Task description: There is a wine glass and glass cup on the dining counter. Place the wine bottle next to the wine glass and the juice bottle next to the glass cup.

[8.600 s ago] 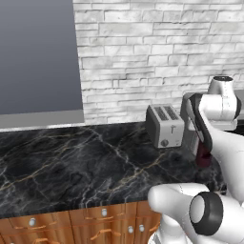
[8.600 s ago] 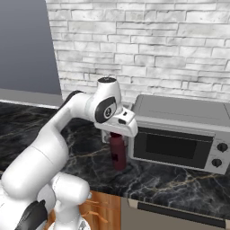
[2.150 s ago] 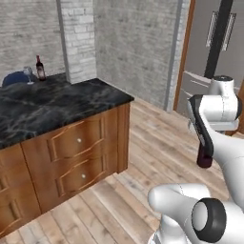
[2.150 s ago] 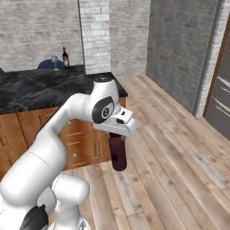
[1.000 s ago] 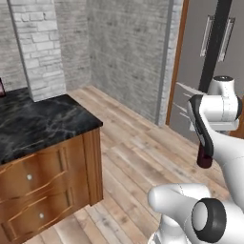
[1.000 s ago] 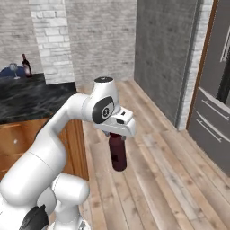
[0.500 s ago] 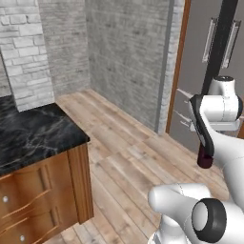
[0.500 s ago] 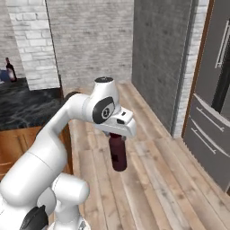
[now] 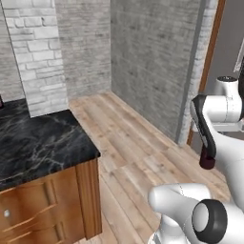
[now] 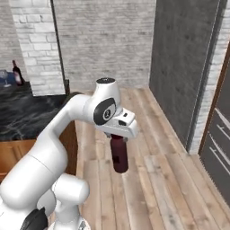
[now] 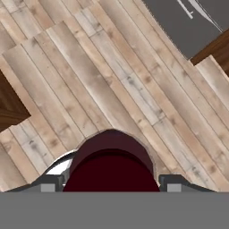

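Juice bottle (image 10: 119, 155), dark maroon and stubby, hung upright directly beneath the gripper (image 10: 117, 135), its top taken between the fingers and its body dangling free over the plank floor (image 10: 152, 188). In the left base view the same bottle (image 9: 208, 156) showed below the hand, partly behind the white arm, and nothing touched its base. From the hand camera the bottle (image 11: 111, 163) sat squarely between the two finger tips (image 11: 50, 183), one tip on each side of its rounded shoulder, so the gripper (image 11: 109, 184) was closed on it to about the bottle's width.

Well off to the gripper's left side in the right base view lay the bench (image 10: 27, 114), a black marble slab with pale veins on a wood base. At its far end, beside a white brick pillar (image 10: 37, 47), stood the wine bottle (image 10: 17, 73), dark with a red neck, and just beside it a clear glass (image 10: 4, 78), too small to tell whether it had a stem. Both stood far from the held bottle. In the left base view the near corner of the bench (image 9: 43, 143) lay across the floor from the gripper, well apart from it.
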Robot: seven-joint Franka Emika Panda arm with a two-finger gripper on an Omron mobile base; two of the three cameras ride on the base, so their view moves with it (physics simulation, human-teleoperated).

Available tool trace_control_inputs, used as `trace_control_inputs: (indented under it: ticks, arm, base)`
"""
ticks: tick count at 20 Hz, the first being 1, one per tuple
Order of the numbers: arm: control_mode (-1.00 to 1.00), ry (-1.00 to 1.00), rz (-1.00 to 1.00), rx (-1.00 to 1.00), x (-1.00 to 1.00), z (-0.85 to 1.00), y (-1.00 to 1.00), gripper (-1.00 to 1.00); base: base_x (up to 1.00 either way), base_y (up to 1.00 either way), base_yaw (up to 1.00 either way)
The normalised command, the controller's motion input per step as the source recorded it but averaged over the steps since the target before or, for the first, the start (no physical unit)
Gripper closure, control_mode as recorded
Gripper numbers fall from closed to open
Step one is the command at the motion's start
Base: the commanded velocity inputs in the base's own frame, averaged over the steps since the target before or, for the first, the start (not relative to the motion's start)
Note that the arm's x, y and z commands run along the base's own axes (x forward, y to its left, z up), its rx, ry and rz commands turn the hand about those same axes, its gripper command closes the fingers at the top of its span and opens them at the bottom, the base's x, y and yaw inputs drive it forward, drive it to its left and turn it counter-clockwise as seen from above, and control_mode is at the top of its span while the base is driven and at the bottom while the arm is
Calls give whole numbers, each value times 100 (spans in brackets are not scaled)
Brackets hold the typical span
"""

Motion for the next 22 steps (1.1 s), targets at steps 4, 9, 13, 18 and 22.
trace_control_inputs:
  ticks: [4,9,13,18,22]
  arm:
    - [100,0,0,0,0,0,0,100]
    - [100,0,0,0,0,0,0,100]
    - [100,0,0,0,0,0,0,100]
    - [100,0,0,0,0,0,0,100]
    - [100,0,0,0,0,0,0,100]
  base:
    - [69,-19,27]
    - [61,-29,21]
    - [58,-37,15]
    - [53,-42,12]
    - [53,-39,15]
